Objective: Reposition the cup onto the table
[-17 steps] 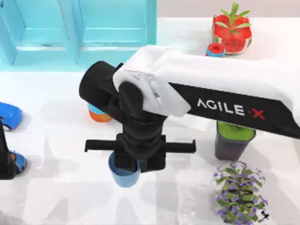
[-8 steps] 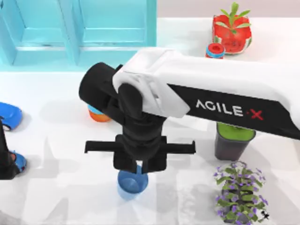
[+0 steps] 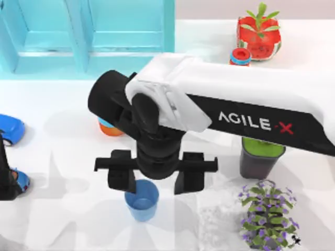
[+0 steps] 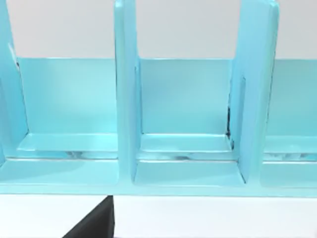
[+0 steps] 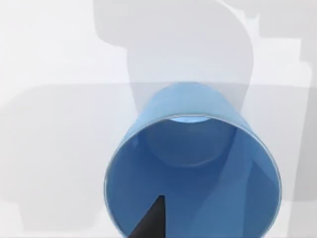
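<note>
Two arms were at the tabletop (image 3: 63,219), one of them working. The right arm reached in from the right side, its right pincer (image 3: 155,179) hanging over the front middle with both fingers (image 3: 121,178) spread wide apart and gripping nothing. The cup (image 3: 142,200), small, plain blue and handleless, stood upright on the white tabletop directly below that pincer, its open mouth facing up between the two fingers and partly covered by the left one in the top view. The right wrist view looked down into the cup (image 5: 193,173), blue inside, with a dark wedge across its near rim; I could not tell what the wedge was.

The left arm sat parked at the left edge of the tabletop; I could not tell how its pincer stood. The left wrist view faced the turquoise shelf unit (image 4: 183,109), its compartments divided by upright panels.

Other items on the tabletop:
- turquoise shelf unit (image 3: 89,36) along the back left
- orange cylinder with a blue band (image 3: 109,127), partly hidden behind the right arm
- dark cup with a green top (image 3: 260,157) at the right, just under the arm
- purple-flowered plant (image 3: 267,217) at the front right
- watermelon-patterned planter (image 3: 258,36) at the back right, a small red-and-blue item (image 3: 240,55) just beside it
- blue object (image 3: 10,128) at the left edge
</note>
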